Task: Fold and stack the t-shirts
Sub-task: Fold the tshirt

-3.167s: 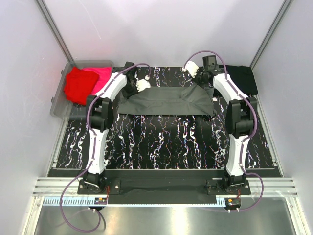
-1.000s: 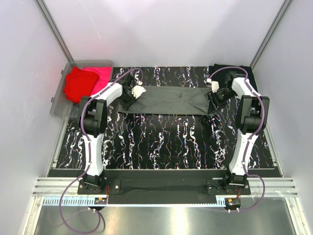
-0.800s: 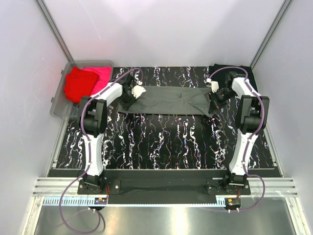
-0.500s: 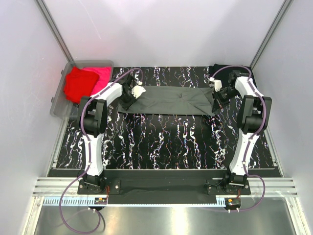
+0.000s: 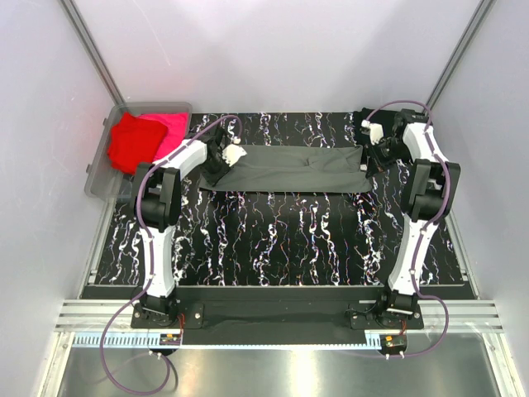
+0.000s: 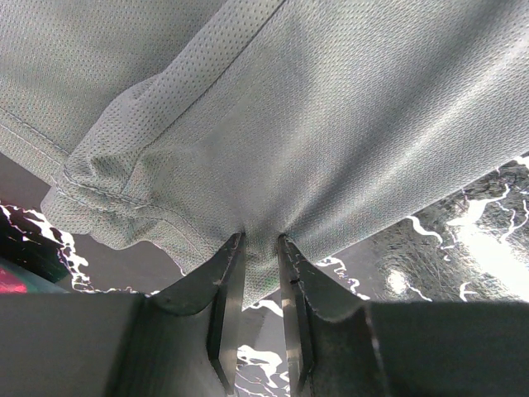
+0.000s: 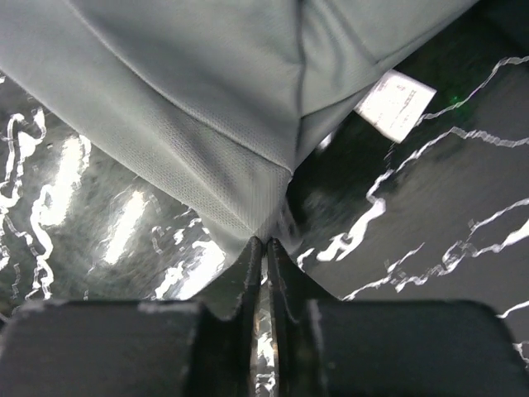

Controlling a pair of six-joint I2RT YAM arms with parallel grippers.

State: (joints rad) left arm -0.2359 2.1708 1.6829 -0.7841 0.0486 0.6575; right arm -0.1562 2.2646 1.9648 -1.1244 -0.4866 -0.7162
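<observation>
Two arms hold a dark grey t-shirt [image 5: 289,169] stretched crosswise over the far half of the black marbled surface [image 5: 289,240], with one end in each gripper. The left gripper [image 6: 259,241] has narrow jaws nipping a fold of the mesh-like cloth just inside the shirt's hemmed left edge. The right gripper [image 7: 265,241] has its jaws pressed almost together on the pointed right corner. A white label [image 7: 395,105] lies on the surface just beside that corner.

From above, the shirt reads as a long, flat band, part-folded, sagging slightly along its near edge. A red t-shirt [image 5: 131,142] and a pink t-shirt [image 5: 172,131] wait in a clear bin [image 5: 97,178] off the surface's far-left corner.

The cloth looks light, thin and limp, so it will likely drape and crease wherever it is unsupported, and may slide against the glossy surface. It can be pushed into shape. The surest holds appear to be the corners and stitched hems, taken at both ends at once so the band is taut while it is carried over. A pinch on a single layer risks dragging the fold open.
</observation>
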